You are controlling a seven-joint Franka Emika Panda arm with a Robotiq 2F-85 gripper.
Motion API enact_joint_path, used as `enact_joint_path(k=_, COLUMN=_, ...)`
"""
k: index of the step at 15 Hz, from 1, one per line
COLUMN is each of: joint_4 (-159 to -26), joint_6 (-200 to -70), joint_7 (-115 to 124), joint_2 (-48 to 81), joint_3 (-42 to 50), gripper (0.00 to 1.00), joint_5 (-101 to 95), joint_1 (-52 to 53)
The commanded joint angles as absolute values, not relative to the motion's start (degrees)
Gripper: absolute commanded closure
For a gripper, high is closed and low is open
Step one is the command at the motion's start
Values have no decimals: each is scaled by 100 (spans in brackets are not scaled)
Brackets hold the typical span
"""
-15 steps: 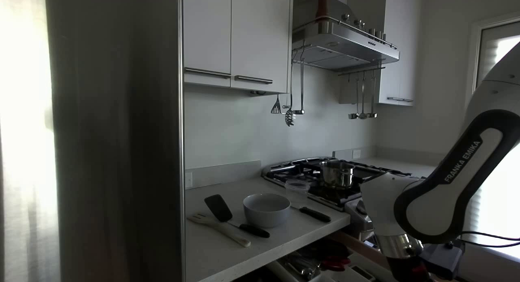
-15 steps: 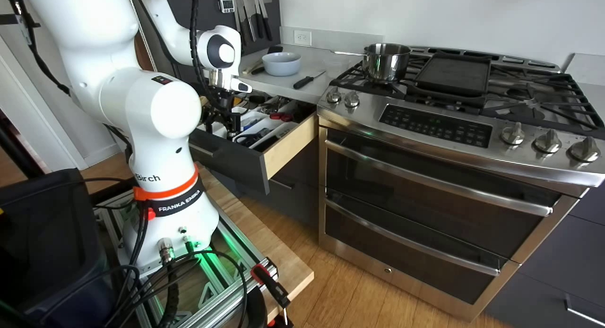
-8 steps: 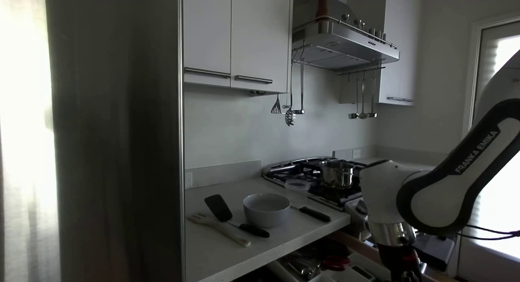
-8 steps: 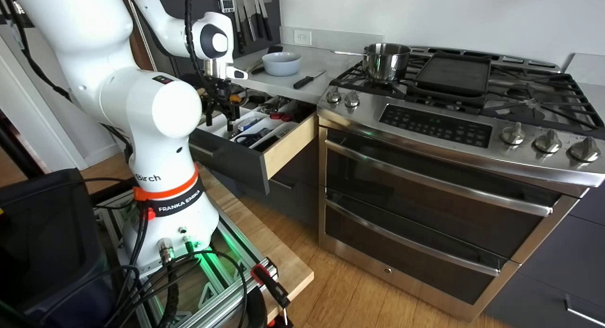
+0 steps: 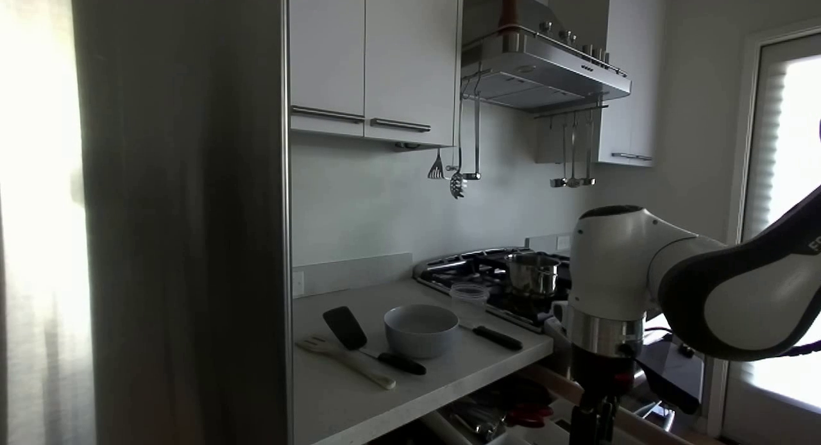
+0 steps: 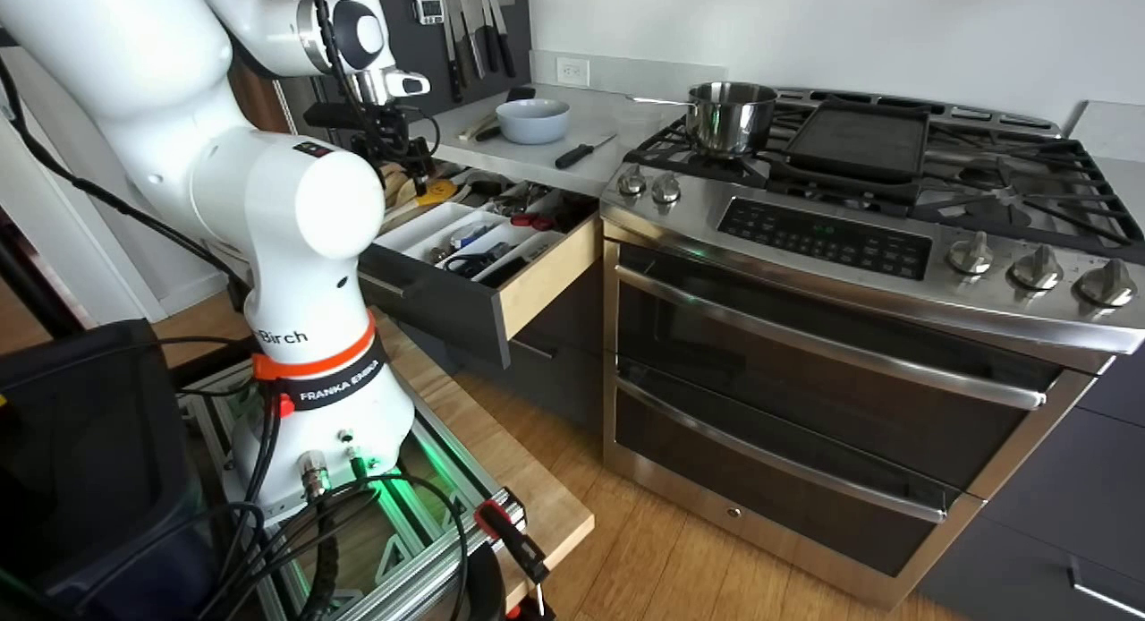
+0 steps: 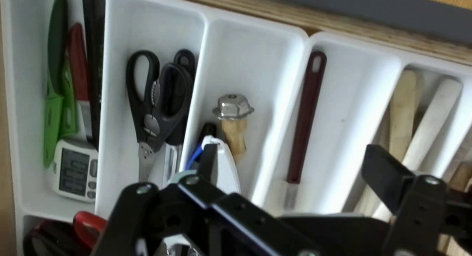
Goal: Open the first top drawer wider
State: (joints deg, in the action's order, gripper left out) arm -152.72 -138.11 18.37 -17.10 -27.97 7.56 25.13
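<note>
The top drawer (image 6: 438, 308) stands pulled out, with a dark grey front and light wooden sides. Its bar handle (image 6: 383, 285) shows partly, behind the arm. In an exterior view the drawer's wooden side (image 5: 557, 386) shows below the counter. In the wrist view the drawer's front panel (image 7: 368, 9) runs along the top edge. My gripper (image 7: 293, 162) is above the white drawer tray, jaws wide apart with nothing between them. In both exterior views the gripper (image 6: 416, 184) hangs pointing down over the drawer; its fingers (image 5: 582, 424) are partly cut off in an exterior view.
The tray (image 7: 254, 25) holds scissors (image 7: 158, 97), a timer (image 7: 75, 171), a dark red-handled tool (image 7: 306, 119) and wooden utensils. The counter edge (image 5: 442, 400) is above the drawer. A bowl (image 6: 533, 122) and a knife (image 6: 581, 153) lie on the counter. The stove (image 6: 805, 317) is beside the drawer.
The gripper has risen out from near the drawer front and moved back toward the counter. The arm is still bent. The drawer has not visibly moved.
</note>
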Motion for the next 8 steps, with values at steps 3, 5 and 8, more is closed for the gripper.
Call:
enact_joint_path(k=3, joint_4=-15513, joint_6=-14443, joint_7=2454, joint_2=-2508, joint_3=-3183, gripper=0, joint_5=308, joint_1=2597)
enact_joint_path(k=5, joint_4=-15557, joint_6=-14391, joint_7=2313, joint_2=-2713, joint_3=-3131, gripper=0, joint_5=540, joint_1=2773)
enact_joint_path(k=8, joint_4=-15813, joint_6=-14508, joint_7=2305, joint_2=-3304, joint_3=-3110, gripper=0, joint_5=605, joint_1=2966)
